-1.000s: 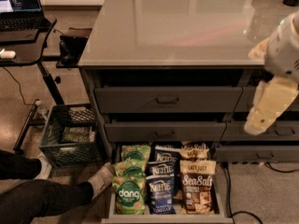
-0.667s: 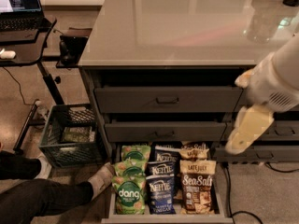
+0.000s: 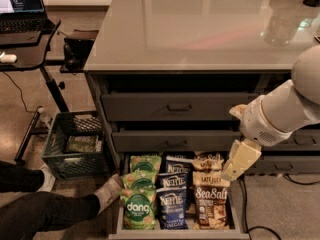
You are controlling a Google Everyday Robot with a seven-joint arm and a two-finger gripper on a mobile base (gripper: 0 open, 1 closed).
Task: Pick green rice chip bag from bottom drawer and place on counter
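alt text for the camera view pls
Cream two-finger gripper hangs at the right edge of the open dark-grey metal bottom drawer, near the brown-and-cream Sea Salt bag. The glossy green rice chip bag lies at the drawer's front left, beside dark blue Kettle bags; the glossy pale-grey counter is above.

Bottom drawer [image 3: 118,224] open, reachable from above. End effector [image 3: 232,171] hangs over its right edge, near Sea Salt bag [image 3: 211,204]. Kettle bags [image 3: 172,204] lie between it and green rice chip bag [image 3: 137,209]; shoe [image 3: 107,191] crowds drawer's left.

1 tool [image 3: 231,172] at drwr [image 3: 175,233]; 3 Kettles [image 3: 172,205]
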